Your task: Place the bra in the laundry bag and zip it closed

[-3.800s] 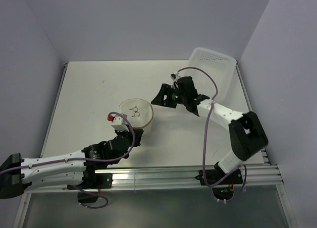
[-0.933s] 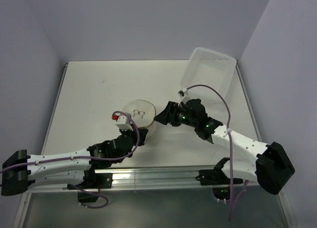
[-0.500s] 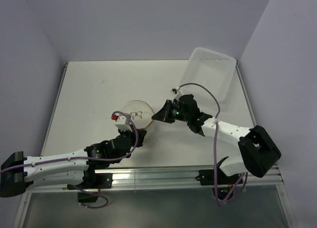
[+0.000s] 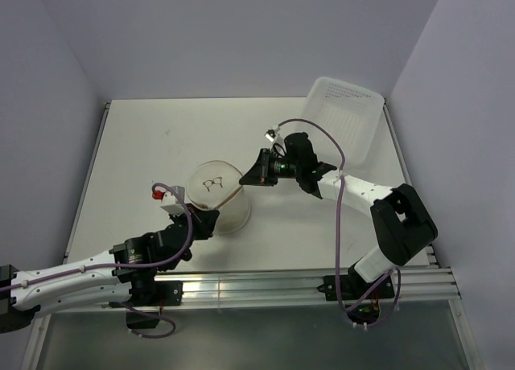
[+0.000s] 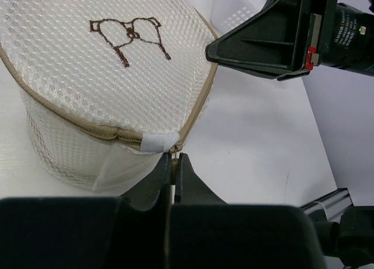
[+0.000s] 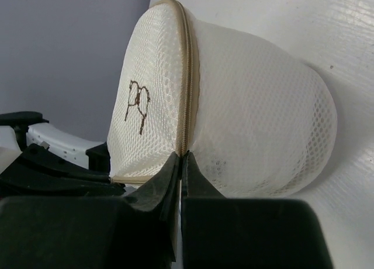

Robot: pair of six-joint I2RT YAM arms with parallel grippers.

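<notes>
laundry bag (image 4: 219,199) near the middle of the surface (image 4: 137,145), a little toward the near edge. round face turned up, with a small dark spectacles-like mark (image 4: 212,182) on it. whitish mesh all over. tan zip (image 5: 82,126) round the rim of that face, shut along every stretch in view. small white tab (image 5: 159,142) over the zip on the side facing the left wrist camera. contents not to be made out through the mesh.

left pincer (image 5: 174,164) clenched just below the white tab, fingertips pressed together on a thin tan strip coming off the zip; pull or tape, cannot tell. reaching in from the near left, against the bag's near side.

right pincer (image 6: 182,164) clenched as well, nipping the rim on the right side of the bag, a short way along from the left pincer. tan zip band running straight down into the closed fingertips in the right wrist view. seen from the left wrist, its black tip touching the rim at the right of the round face.

bag held between the two, one grip at each end of a short stretch of the rim.

white tray (image 4: 342,117) at the far right corner of the surface, well apart from the bag, beyond the right arm.
</notes>
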